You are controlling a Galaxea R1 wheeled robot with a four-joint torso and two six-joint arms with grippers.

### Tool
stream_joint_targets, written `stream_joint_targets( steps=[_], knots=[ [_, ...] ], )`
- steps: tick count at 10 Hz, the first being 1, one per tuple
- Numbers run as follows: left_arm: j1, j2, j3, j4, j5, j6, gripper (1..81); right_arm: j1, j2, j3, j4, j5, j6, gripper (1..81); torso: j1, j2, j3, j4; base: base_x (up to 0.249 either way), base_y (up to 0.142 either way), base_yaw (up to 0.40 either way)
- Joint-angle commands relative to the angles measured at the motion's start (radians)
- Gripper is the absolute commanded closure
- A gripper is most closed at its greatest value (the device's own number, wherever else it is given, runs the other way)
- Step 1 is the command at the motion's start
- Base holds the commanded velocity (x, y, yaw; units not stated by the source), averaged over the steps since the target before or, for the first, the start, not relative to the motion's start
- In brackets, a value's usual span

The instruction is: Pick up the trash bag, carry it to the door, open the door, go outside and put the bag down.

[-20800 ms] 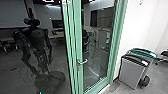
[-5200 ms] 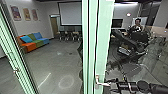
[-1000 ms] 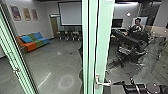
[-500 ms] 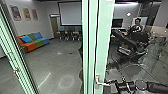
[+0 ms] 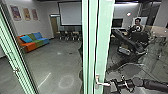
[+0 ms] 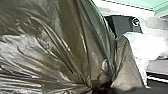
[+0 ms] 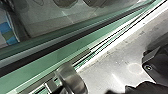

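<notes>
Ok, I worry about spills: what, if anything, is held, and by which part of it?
The left gripper holds the trash bag by its bunched plastic. The right gripper is at the door handle; whether it grips cannot be told.

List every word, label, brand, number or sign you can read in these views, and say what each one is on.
No text can be read.
Three framed posters on the far wall: any lettering is too blurred to read.
Pale projection screen: no writing visible.
Shiny dark plastic trash bag: creases and glare, no print visible.
Silver metal lever handle on the pale green door frame: no marking legible.
</notes>
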Motion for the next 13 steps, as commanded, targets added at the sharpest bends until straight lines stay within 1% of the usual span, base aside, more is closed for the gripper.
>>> stream_joint_targets(
  steps=[1, 2, 3, 4, 5, 6, 8, 10, 11, 13],
  knots=[
    [-0.046, -0.016, 0.004, -0.005, 0.059, 0.008, 81.1, 0.179, 0.049, -0.022, -0.093, -0.094, 0.103, 1.0, 0.000, 0.000, 0.000, 0.000, 0.000, 0.000, 0.000],
    [-0.046, -0.015, 0.003, -0.005, 0.059, 0.006, 81.1, 0.180, 0.075, -0.017, -0.166, -0.108, 0.174, 1.0, 0.000, 0.000, 0.000, 0.000, 0.000, 0.000, 0.000],
    [-0.046, -0.013, -0.002, -0.005, 0.059, 0.006, 81.1, 0.182, 0.080, -0.002, -0.205, -0.111, 0.207, 1.0, 0.000, 0.000, 0.000, 0.000, 0.000, 0.000, 0.000],
    [-0.046, -0.010, -0.006, -0.004, 0.059, 0.006, 81.1, 0.185, 0.080, 0.017, -0.222, -0.112, 0.226, 1.0, 0.000, 0.000, 0.000, 0.000, 0.000, 0.000, 0.000],
    [-0.046, -0.008, -0.006, -0.004, 0.059, 0.008, 81.1, 0.171, 0.091, 0.007, -0.227, -0.112, 0.229, 1.0, 0.000, 0.000, 0.000, 0.000, 0.000, 0.000, 0.000],
    [-0.046, -0.010, -0.006, -0.002, 0.059, 0.006, 81.1, 0.150, 0.117, -0.026, -0.236, -0.112, 0.230, 1.0, 0.000, 0.000, -0.001, 0.000, 0.000, 0.000, 0.000],
    [-0.046, -0.010, -0.008, -0.004, 0.059, 0.006, 81.1, 0.113, 0.167, -0.085, -0.237, -0.114, 0.255, 1.0, 0.000, 0.000, -0.001, 0.000, 0.000, 0.000, 0.000],
    [-0.046, -0.005, -0.022, -0.004, 0.059, 0.006, 81.1, 0.053, 0.206, -0.150, -0.237, -0.109, 0.265, 1.0, 0.000, 0.000, -0.001, 0.000, 0.000, 0.000, 0.000],
    [-0.046, -0.002, -0.032, -0.004, 0.059, 0.008, 81.1, 0.021, 0.203, -0.168, -0.237, -0.097, 0.265, 1.0, 0.000, 0.000, -0.001, 0.000, 0.000, 0.000, 0.000],
    [-0.046, 0.004, -0.045, -0.001, 0.059, 0.006, 81.1, -0.037, 0.213, -0.191, -0.263, -0.055, 0.265, 1.0, -0.002, 0.000, 0.000, 0.000, 0.000, 0.000, 0.000]
  ],
)
